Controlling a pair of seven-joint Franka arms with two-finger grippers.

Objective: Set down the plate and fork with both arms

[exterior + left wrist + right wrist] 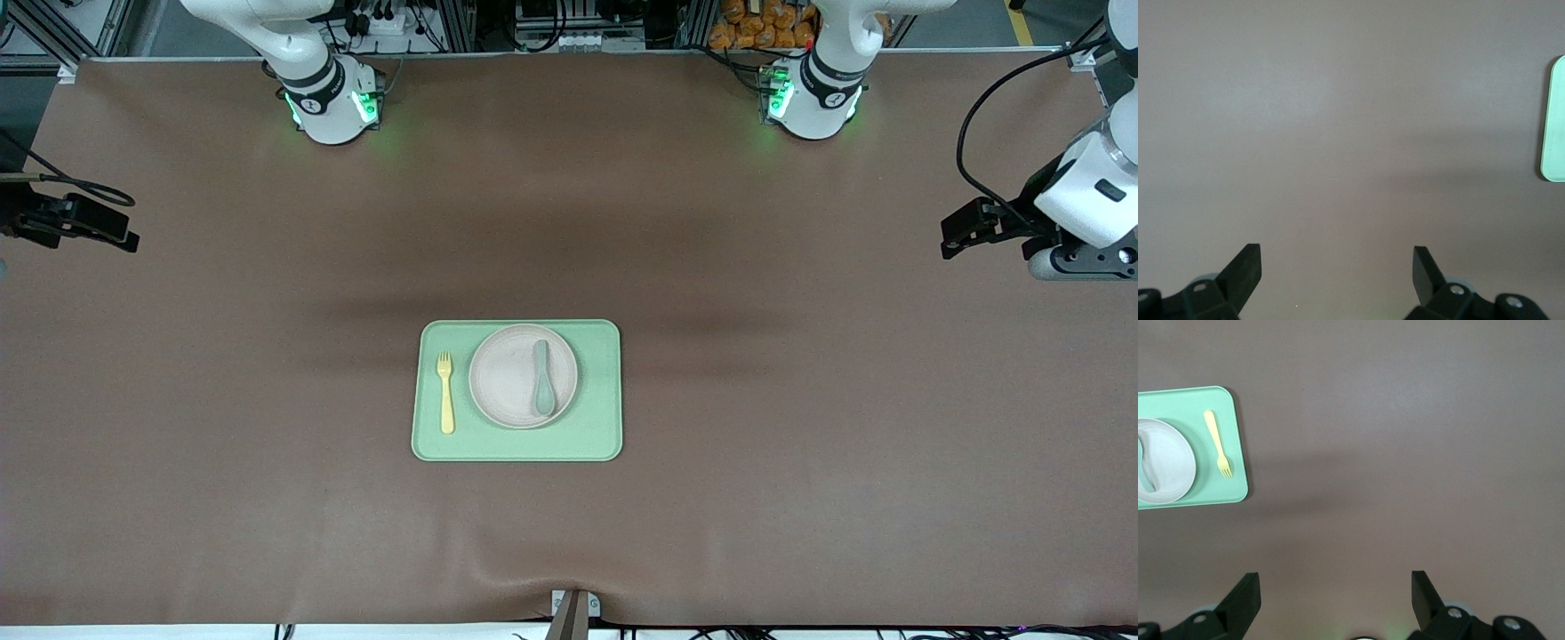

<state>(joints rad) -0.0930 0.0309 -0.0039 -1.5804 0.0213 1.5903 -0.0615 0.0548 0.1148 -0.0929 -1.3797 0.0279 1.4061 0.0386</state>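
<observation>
- While both arms wait wide of the tray [516, 449], the left gripper [1337, 270] and right gripper [1335, 595] hang spread and empty over bare worktop [800, 400].
- Plate [507, 378] sits on the tray carrying a spoon [542, 378]; fork [445, 392] lies beside it, toward the right arm's end, probably that arm's pick.

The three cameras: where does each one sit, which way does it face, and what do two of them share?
Front view: high, across the table, facing the arm bases; it shows the tray, plate, fork and spoon, with both arms waiting at the table's ends.
Left wrist view: looks down past the open left end effector at bare table and a tray edge.
Right wrist view: looks down past the open right end effector.
Front and right wrist views share the tray, plate and fork.
</observation>
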